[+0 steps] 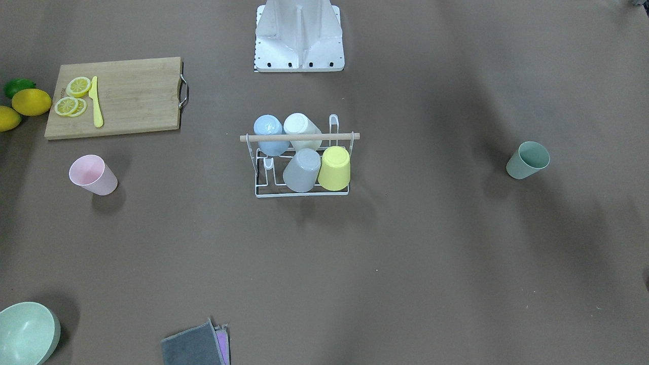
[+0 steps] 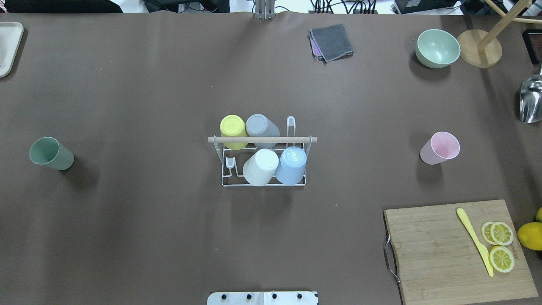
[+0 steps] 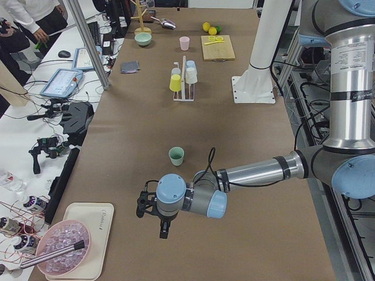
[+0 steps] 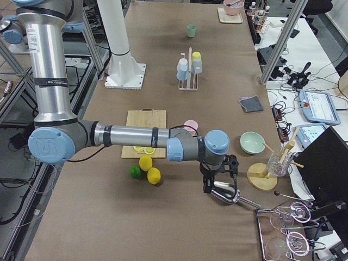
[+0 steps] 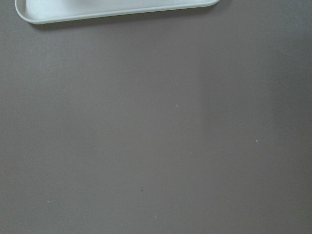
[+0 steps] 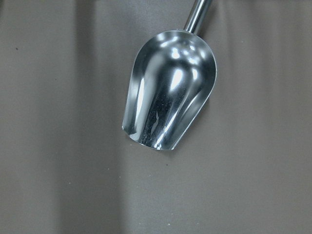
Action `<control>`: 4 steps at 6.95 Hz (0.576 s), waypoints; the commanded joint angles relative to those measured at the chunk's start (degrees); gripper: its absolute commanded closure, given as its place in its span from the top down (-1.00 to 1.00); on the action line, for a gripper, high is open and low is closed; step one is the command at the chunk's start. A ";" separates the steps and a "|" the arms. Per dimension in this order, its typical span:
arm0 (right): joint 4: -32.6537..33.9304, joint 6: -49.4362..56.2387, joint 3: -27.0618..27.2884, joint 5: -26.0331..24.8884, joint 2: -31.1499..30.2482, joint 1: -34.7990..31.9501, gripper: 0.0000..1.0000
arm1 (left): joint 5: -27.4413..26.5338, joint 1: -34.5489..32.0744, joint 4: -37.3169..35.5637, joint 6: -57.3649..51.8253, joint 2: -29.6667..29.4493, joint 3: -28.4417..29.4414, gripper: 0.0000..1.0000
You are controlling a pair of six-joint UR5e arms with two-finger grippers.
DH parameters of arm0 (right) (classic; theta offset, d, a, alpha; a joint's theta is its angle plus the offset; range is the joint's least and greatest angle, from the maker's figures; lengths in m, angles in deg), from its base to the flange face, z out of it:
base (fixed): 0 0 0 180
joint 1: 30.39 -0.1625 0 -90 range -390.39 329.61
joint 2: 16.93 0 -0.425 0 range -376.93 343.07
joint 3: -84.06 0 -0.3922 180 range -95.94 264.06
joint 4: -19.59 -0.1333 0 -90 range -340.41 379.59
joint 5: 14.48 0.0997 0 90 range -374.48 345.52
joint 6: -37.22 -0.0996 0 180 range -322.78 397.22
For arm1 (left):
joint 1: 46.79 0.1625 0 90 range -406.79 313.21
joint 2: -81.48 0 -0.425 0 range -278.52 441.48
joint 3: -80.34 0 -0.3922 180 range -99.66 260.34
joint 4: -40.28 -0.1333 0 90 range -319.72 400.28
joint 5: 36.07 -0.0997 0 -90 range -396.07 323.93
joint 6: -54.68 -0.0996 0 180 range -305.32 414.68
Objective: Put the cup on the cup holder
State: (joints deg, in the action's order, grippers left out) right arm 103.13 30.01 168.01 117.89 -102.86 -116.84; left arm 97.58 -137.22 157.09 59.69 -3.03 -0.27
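Note:
The cup holder point(image 2: 262, 139), a white wire rack with a wooden rod, stands mid-table and carries yellow, grey, white and blue cups upside down. A green cup point(image 2: 51, 153) stands upright far to its left, and a pink cup point(image 2: 440, 148) far to its right. My left gripper point(image 3: 157, 218) hangs over bare table near the left end, beyond the green cup point(image 3: 176, 155). My right gripper point(image 4: 218, 179) hangs over a metal scoop point(image 6: 168, 92) at the right end. Neither shows in the wrist views, but both are open.
A cutting board point(image 2: 440, 254) with lemon slices and a yellow knife lies front right, with lemons point(image 2: 531, 235) beside it. A green bowl point(image 2: 437, 48), a wooden stand point(image 2: 479, 53) and a grey cloth point(image 2: 332, 41) lie at the far edge. A white tray point(image 2: 8, 46) is far left.

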 commanded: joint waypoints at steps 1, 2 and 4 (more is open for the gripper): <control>0.04 -0.09 -0.19 0.25 0.15 0.05 1.00 | 0.21 0.00 0.00 -0.17 0.05 -0.16 0.95; -0.05 -0.09 -0.10 -0.01 -0.11 0.05 1.00 | 0.21 0.00 0.00 -0.35 0.22 -0.07 0.95; 0.56 -2.27 -0.28 0.43 0.49 2.05 1.00 | -0.23 -0.09 0.00 -0.44 0.22 0.01 0.95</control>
State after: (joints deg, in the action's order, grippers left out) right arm 103.26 29.28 167.82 117.99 -102.85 -116.32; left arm 97.62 -137.25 157.09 59.31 -2.83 -0.27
